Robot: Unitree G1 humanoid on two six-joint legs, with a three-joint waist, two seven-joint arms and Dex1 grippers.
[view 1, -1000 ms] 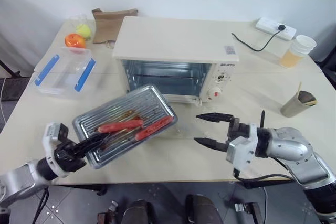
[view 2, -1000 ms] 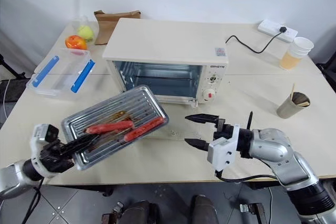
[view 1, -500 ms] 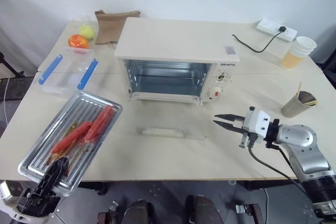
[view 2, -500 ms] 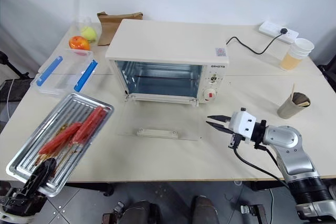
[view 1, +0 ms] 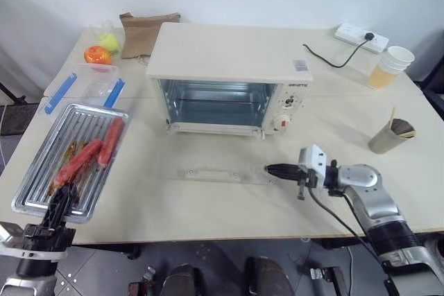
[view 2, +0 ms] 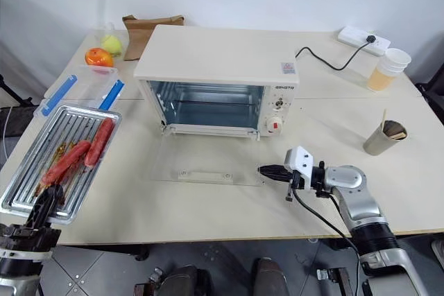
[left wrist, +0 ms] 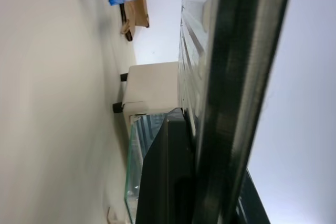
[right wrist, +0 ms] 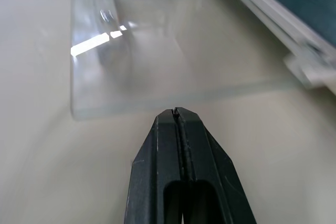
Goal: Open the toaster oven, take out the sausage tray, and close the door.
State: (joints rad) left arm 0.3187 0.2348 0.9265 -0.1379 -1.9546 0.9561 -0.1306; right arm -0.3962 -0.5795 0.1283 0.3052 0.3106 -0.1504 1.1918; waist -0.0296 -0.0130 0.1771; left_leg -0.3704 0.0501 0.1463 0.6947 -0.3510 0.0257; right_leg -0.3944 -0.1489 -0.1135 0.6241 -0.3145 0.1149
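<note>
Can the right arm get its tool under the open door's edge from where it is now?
Probably yes. The right tool, shut, sits low beside the right edge of the door, which stands out level a little above the table, with bare table between them. Getting under may be tight.

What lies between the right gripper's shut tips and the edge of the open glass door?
Only bare table: the right gripper points at the door edge across a short gap, seen in the right wrist view.
</note>
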